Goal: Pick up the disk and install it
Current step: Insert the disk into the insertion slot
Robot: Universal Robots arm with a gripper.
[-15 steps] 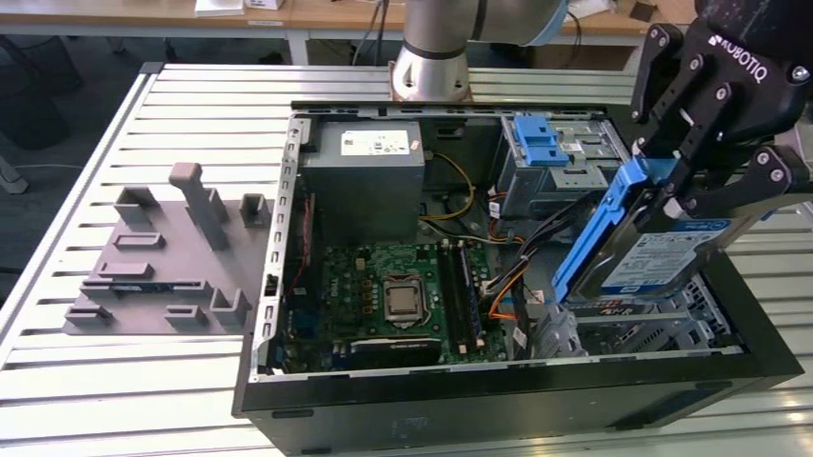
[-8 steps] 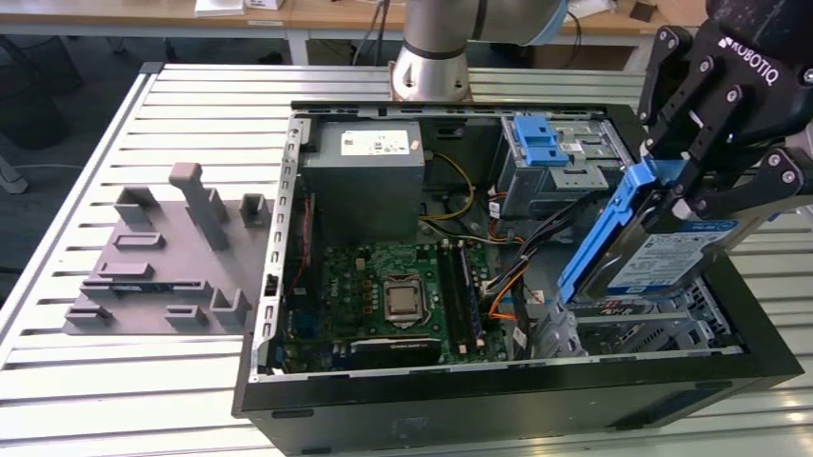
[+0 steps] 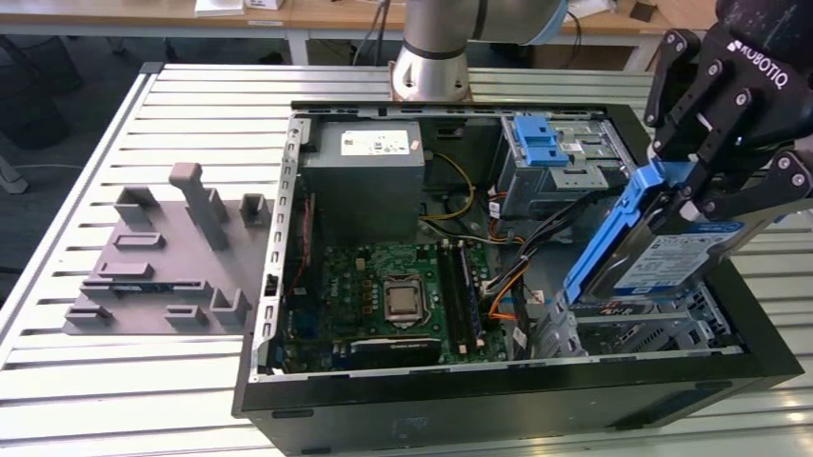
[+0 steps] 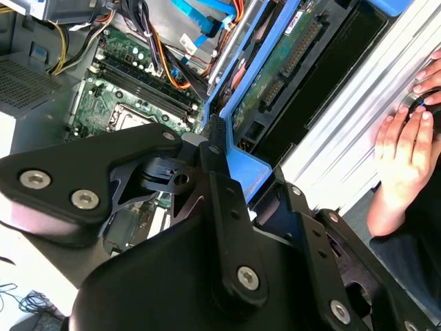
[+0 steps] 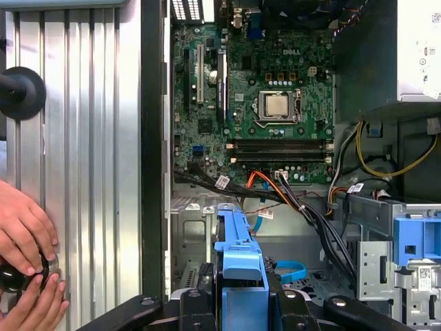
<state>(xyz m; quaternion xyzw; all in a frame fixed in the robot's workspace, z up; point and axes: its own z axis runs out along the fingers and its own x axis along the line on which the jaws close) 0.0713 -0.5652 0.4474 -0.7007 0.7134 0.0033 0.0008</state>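
Observation:
My gripper (image 3: 696, 190) is shut on the disk (image 3: 671, 263), a silver drive with a blue-and-white label in a blue plastic bracket (image 3: 607, 238). The disk hangs tilted, its lower end over the metal drive cage (image 3: 635, 333) at the front right corner of the open computer case (image 3: 508, 405). In the second wrist view the disk's green circuit side (image 4: 279, 65) shows, with a black finger (image 4: 219, 176) pressed on the bracket edge (image 4: 244, 165). In the first wrist view the bracket (image 5: 238, 258) points down at the cage (image 5: 196, 231) below the motherboard.
Inside the case are the motherboard (image 3: 394, 286), a grey power supply box (image 3: 368, 176), cable bundles (image 3: 502, 276) and a second blue bay (image 3: 549, 145). A grey slotted tray (image 3: 166, 262) lies on the slatted table at the exterior view's left. A person's hands (image 5: 24, 238) rest beside the case.

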